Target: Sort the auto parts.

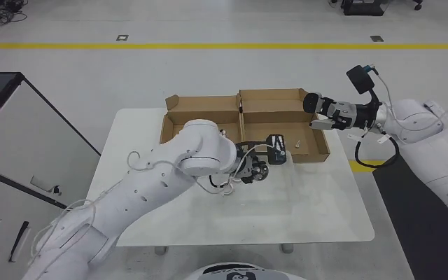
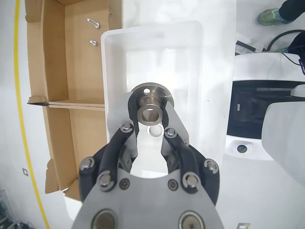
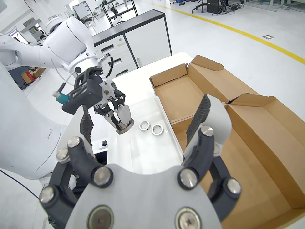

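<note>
My left gripper (image 2: 149,117) is shut on a flanged metal bushing (image 2: 149,110) and holds it just above a white tray (image 2: 103,72). From the right wrist view, that left gripper (image 3: 120,122) has the bushing (image 3: 125,127) well above the tray (image 3: 143,153) floor, where two metal rings (image 3: 144,125) (image 3: 157,129) lie. One ring (image 2: 155,131) lies below the bushing. My right gripper (image 3: 145,108) is open and holds nothing. It hangs over the far right edge of the cardboard box (image 1: 240,112), where the right gripper (image 1: 316,112) is seen from above.
The two-compartment cardboard box (image 2: 57,60) lies behind the tray. Two bolts (image 2: 93,23) (image 2: 93,42) rest in one compartment; the other compartment (image 3: 176,96) looks bare. A grey cabinet (image 3: 143,36) stands off the table's left side.
</note>
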`<state>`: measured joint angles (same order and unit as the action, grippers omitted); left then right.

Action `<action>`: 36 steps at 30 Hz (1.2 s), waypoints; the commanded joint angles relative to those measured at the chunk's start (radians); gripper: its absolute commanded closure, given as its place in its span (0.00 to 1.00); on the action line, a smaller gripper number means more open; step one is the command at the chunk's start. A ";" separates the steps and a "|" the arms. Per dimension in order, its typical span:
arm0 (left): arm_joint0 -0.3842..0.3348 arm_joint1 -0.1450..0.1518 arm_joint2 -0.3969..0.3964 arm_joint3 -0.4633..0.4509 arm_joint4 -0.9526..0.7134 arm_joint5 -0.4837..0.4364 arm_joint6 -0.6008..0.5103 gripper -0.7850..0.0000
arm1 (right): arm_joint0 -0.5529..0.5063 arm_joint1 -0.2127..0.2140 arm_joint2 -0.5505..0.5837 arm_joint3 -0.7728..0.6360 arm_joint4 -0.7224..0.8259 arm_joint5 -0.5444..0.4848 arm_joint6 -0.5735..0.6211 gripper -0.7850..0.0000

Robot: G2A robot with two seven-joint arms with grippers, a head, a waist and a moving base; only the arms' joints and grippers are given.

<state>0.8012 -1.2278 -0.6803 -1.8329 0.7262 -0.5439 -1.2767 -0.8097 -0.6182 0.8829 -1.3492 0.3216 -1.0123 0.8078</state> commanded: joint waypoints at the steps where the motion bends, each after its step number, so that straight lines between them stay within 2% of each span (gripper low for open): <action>1: 0.033 0.019 -0.032 -0.025 0.007 -0.024 0.024 1.00 | 0.000 0.000 0.000 0.000 0.000 0.000 0.000 0.00; 10: 0.184 0.104 -0.198 -0.131 0.030 -0.151 0.151 1.00 | 0.000 0.000 0.000 0.000 0.000 0.000 0.000 0.00; 19: 0.287 0.148 -0.368 -0.183 -0.028 -0.325 0.350 1.00 | 0.000 0.000 0.000 0.000 0.000 0.000 0.000 0.00; 26: 0.352 0.164 -0.484 -0.189 -0.053 -0.468 0.608 1.00 | 0.000 0.000 0.000 0.000 0.000 0.000 0.000 0.00; 32: 0.393 0.180 -0.532 -0.220 -0.014 -0.468 0.805 1.00 | 0.000 0.000 0.000 0.000 0.000 0.000 0.000 0.00; 36: 0.421 0.197 -0.554 -0.237 0.048 -0.468 0.976 1.00 | 0.000 0.000 0.000 0.000 0.000 0.000 0.000 0.00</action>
<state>1.2176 -1.0345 -1.2316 -2.0662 0.7575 -1.0122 -0.3455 -0.8097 -0.6182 0.8829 -1.3492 0.3216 -1.0123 0.8078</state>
